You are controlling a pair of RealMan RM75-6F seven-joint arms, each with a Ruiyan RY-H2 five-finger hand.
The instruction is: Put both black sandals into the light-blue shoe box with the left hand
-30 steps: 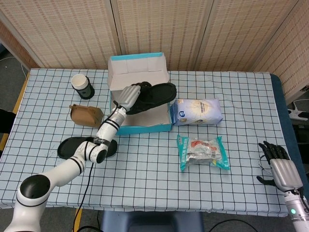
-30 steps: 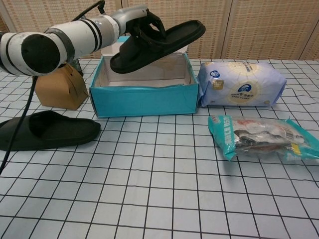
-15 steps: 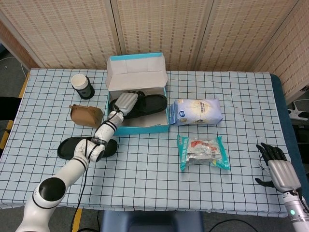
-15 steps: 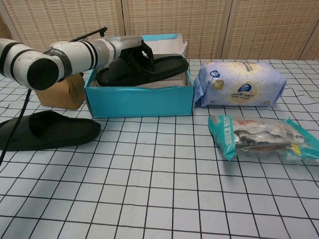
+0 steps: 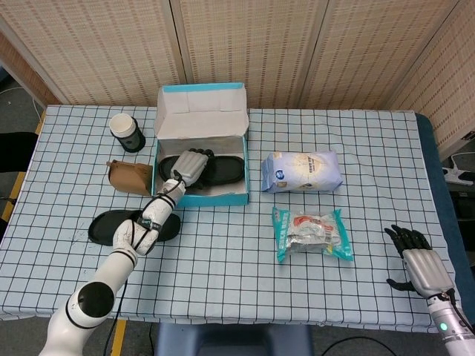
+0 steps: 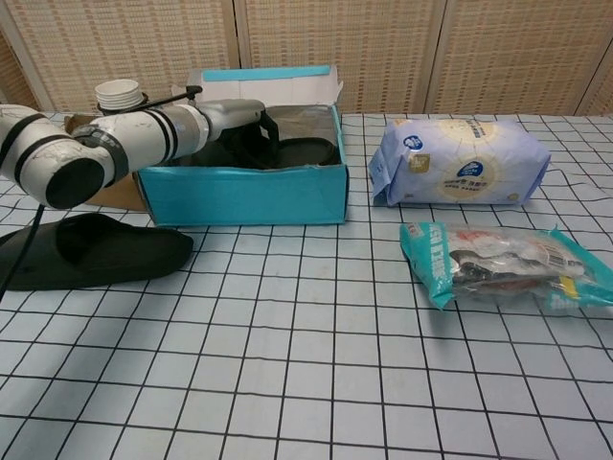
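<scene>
One black sandal [image 5: 220, 168] [image 6: 299, 151] lies inside the light-blue shoe box [image 5: 223, 197] [image 6: 244, 195]. My left hand [image 5: 189, 165] [image 6: 251, 125] is down in the box with its fingers still wrapped on that sandal's strap. The second black sandal [image 5: 107, 225] [image 6: 91, 251] lies flat on the table to the left front of the box, partly under my left forearm in the head view. At the table's right front edge my right hand [image 5: 419, 259] hovers with its fingers apart, holding nothing.
A brown paper box [image 5: 130, 177] [image 6: 110, 195] and a paper cup [image 5: 126, 131] [image 6: 119, 94] stand left of the shoe box. A white tissue pack [image 5: 302, 170] [image 6: 461, 162] and a teal snack bag [image 5: 312, 233] [image 6: 503, 265] lie to its right.
My left hand lowered the sandal from above the box down into it. The box slid to the left as the sandal went in. The right hand shifted slightly.
</scene>
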